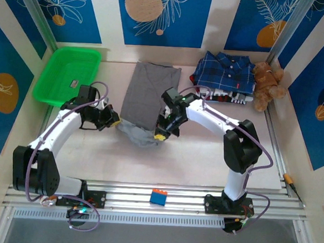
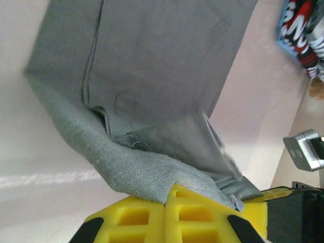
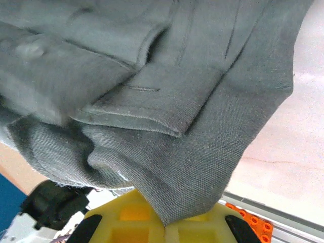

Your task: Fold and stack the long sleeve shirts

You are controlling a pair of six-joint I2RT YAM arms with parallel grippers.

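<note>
Top external view: the grey shirt (image 1: 150, 95) lies partly folded in a long strip at the middle of the table, running toward 12 o'clock, with its near end bunched and lifted between the two arms. The left gripper (image 1: 113, 120) sits at the shirt's 8 o'clock corner and the right gripper (image 1: 162, 131) at its 5 o'clock corner, each touching the cloth. From the left wrist, the left gripper (image 2: 167, 212) has its yellow fingers (image 2: 136, 217) pressed together, with a fold of the grey shirt (image 2: 152, 66) pinched at their tips, the rest of the cloth stretching away toward 12 o'clock. From the right wrist, the right gripper (image 3: 164, 230) is likewise clamped on a corner of the grey shirt (image 3: 177, 101), whose layered folds and a cuff hang just above the fingers. The plaid shirt (image 1: 224, 70) lies folded at 1 o'clock against the back wall, well apart from both grippers, on top of another printed garment (image 1: 233, 97). A brown teddy bear (image 1: 267, 84) sits just beside it at 2 o'clock. A green tray (image 1: 48, 77) stands at 10 o'clock, and a blue brick (image 1: 158, 197) rests on the rail at 6 o'clock. The right arm's forearm reaches across between the grey shirt and the plaid one.
</note>
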